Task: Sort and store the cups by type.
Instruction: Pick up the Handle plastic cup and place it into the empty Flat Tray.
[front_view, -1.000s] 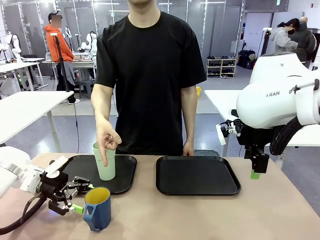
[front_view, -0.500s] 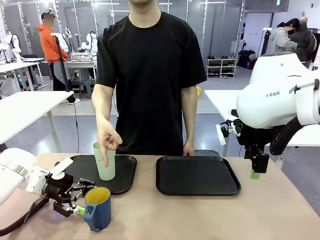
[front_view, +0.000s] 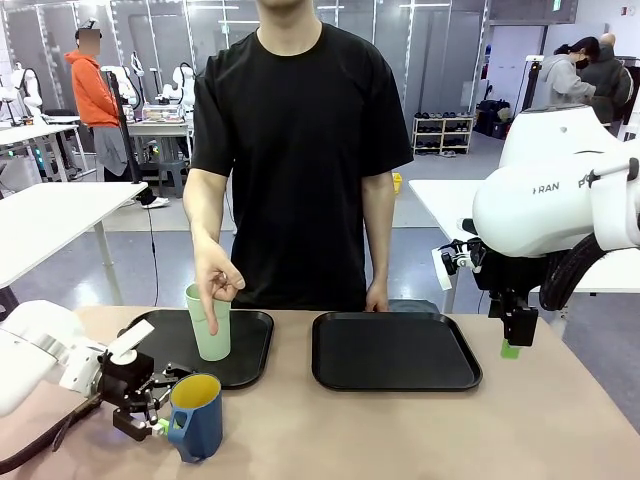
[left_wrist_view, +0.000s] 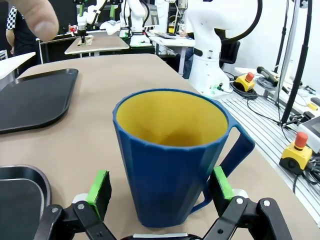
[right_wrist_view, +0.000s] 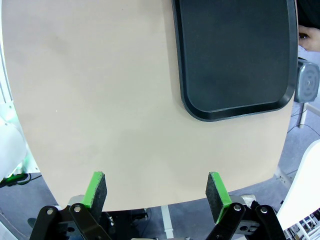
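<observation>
Left tool (front_view: 152, 402) has slid forward along the desk in the last second. Jaws spread to their widest, nothing gripped yet. Right tool (front_view: 512, 345) has not moved: it hangs high, well off to the right of the left tool, jaws wide, empty.

Light brown desk (front_view: 400, 430): unchanged.

Two black rectangular plastic trays: one just beyond the left tool (front_view: 255, 340), the other (front_view: 395, 350) farther right, bare. Neither shifted.

Person's hand (front_view: 215, 280): forefinger still pointing down at the tall mint-green handleless tumbler (front_view: 210, 335), which stands on the tray just beyond the left tool. Same as before.

Short dark blue mug with yellow inside and a handle (left_wrist_view: 170, 160): stands upright on the desk, still just ahead of the left tool's jaws.

Green pads (left_wrist_view: 100, 186): only reach the mug's near side. A gap shows on one side; the other pad sits close by the handle's root.

Reading: approach looks unfinished, closing comes later. The handle may foul that pad.
</observation>
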